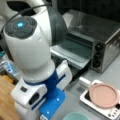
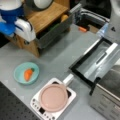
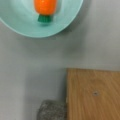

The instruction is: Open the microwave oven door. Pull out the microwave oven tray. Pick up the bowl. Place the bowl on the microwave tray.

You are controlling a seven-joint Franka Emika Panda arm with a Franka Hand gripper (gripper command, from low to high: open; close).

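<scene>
- The bowl, light teal and round, rests on the grey surface at a front view's left, well apart from the oven; only its rim shows at a front view's bottom edge.
- An orange carrot-shaped piece with a green end lies inside the bowl; the wrist view shows the same piece and the bowl's rim at its top.
- The end effector's fingers appear in no picture; whether they stand wide or narrow cannot be told. The arm's white and blue wrist hangs above the wooden block, far of the bowl and apart from it.
- The microwave oven door, a dark frame around glass, lies folded down and open at a front view's right.
- The microwave oven tray, pale grey and flat, projects from the oven's opening over the lowered door.
- The silver oven carries three dark knobs down its front panel.
- A white appliance bearing a pink round disc sits on the surface between bowl and oven, nearer the camera.
- In the wrist view a wooden board fills the lower right, beside a grey rough object.
</scene>
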